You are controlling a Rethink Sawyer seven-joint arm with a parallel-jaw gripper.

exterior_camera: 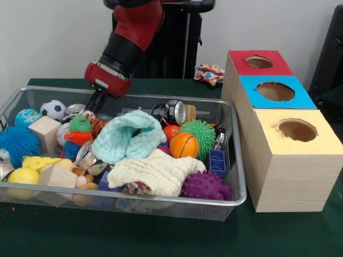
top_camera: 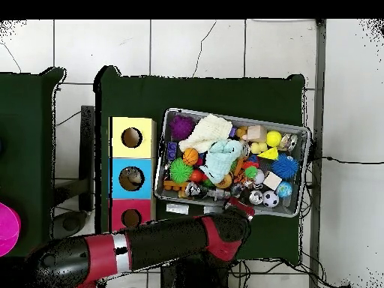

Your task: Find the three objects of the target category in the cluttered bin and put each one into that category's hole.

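Note:
The wire mesh bin stands on the green table, full of toys; it also shows in the overhead view. My gripper reaches down just inside the bin's far rim, at its left part, above a metal can and an orange toy. In the overhead view my gripper is at the bin's bottom edge. The toys hide its tips. No clear plastic bottle shows among the clutter. The blue-topped box with its round hole stands right of the bin, between the other two boxes; the blue-topped box's hole also shows in the overhead view.
A red-topped box and a yellow-topped box flank the blue one. The bin holds a mint cloth, a cream cloth, a basketball, spiky balls, wooden blocks and cans. A colourful toy lies behind the bin.

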